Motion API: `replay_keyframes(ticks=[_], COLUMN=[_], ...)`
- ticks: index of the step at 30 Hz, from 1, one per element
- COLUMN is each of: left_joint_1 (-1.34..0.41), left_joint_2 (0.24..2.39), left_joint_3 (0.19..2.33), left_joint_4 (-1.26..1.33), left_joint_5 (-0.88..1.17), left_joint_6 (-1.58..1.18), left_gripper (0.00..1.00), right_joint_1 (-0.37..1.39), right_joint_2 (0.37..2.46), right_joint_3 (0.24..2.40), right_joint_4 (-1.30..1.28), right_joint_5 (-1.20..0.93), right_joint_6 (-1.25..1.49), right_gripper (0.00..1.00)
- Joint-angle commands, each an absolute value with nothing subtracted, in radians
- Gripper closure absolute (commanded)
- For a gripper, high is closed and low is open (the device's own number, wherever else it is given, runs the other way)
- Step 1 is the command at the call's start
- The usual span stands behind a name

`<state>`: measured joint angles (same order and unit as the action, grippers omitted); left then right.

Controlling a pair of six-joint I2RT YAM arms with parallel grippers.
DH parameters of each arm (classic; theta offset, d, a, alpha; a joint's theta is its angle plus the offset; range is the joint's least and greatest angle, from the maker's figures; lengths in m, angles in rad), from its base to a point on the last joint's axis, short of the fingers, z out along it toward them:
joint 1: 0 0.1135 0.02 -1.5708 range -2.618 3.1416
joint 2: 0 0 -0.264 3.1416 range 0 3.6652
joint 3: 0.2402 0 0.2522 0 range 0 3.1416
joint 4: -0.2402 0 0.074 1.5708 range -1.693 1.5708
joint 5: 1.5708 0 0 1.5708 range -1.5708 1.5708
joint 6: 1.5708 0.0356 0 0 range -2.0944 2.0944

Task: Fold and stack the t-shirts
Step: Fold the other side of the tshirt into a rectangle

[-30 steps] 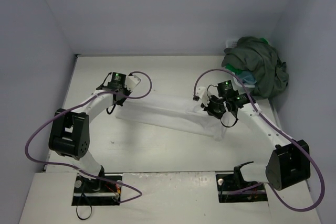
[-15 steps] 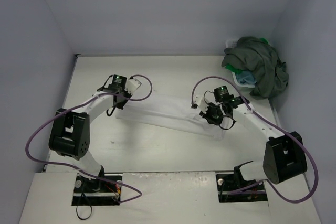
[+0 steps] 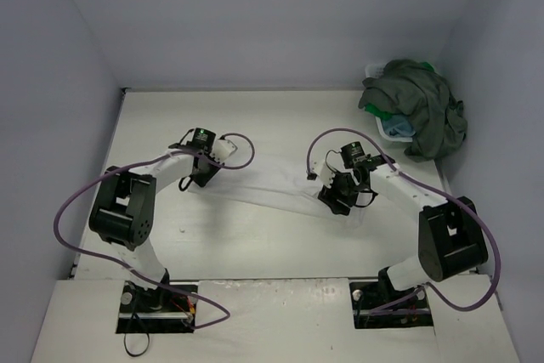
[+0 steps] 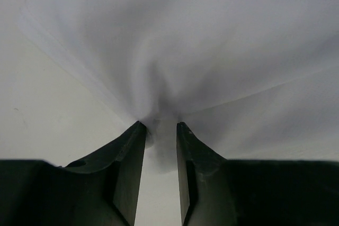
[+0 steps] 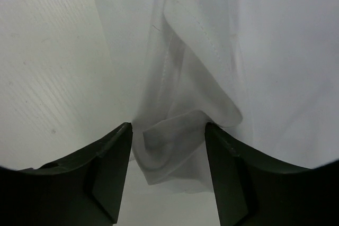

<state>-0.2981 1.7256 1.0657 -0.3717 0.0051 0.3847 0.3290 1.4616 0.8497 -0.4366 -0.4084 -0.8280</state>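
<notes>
**Spotter:** Two claws are low on the cloth. What is your left one doing?

**Notes:** Your left gripper [image 4: 159,125] has its jaws parted by a narrow slot, tips down at the fabric. The white t-shirt [image 3: 272,193] puckers toward that slot, and a small bunch sits between the tips. It reads as released, since a gap shows on the right side of the bunch.

**Spotter:** And your right?

**Notes:** Your right gripper [image 5: 168,125] has its jaws well apart, let go. A loose fold with a stitched hem lies between the fingers and touches neither one clearly.

**Spotter:** Where does the shirt lie?

**Notes:** It is on the table [image 3: 255,121], mid-depth. It stretches as a long, slanted band from your left claw to your right one, flat in the middle and rumpled at both ends.

**Spotter:** Farther back?

**Notes:** At the far right corner a heap is topped by the dark olive-grey t-shirt [image 3: 421,108], draped over the white basket [image 3: 374,68]. A light blue t-shirt [image 3: 399,128] shows at the heap's near side, and a sliver of the bright green one [image 3: 429,66] shows at its back. The heap is well apart from both claws.
</notes>
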Motion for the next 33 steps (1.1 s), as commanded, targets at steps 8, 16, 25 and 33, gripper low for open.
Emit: replay_keyframes(ticks=[8,16,25,33], left_joint_1=[-0.305,-0.305,-0.305,-0.305], left_joint_2=[1.674,1.641,1.727,1.870], left_joint_3=[1.170,1.221,1.250,1.315], left_joint_4=[-0.423,-0.465,-0.411,-0.362], left_joint_5=[-0.021,-0.025,-0.015,-0.012], left_joint_6=[0.397,0.399,0.402,0.403], left_gripper=[0.75,0.74,0.74,0.74], right_joint_1=[0.295,0.232,0.232,0.245], right_joint_2=[1.324,1.311,1.476,1.531], right_joint_3=[0.983,1.017,0.971,0.943], right_joint_4=[-0.439,-0.414,-0.411,-0.413], right_joint_5=[-0.423,-0.495,-0.492,-0.508], right_joint_6=[-0.762,-0.700,-0.727,-0.739], right_gripper=[0.31,0.52,1.00,1.00])
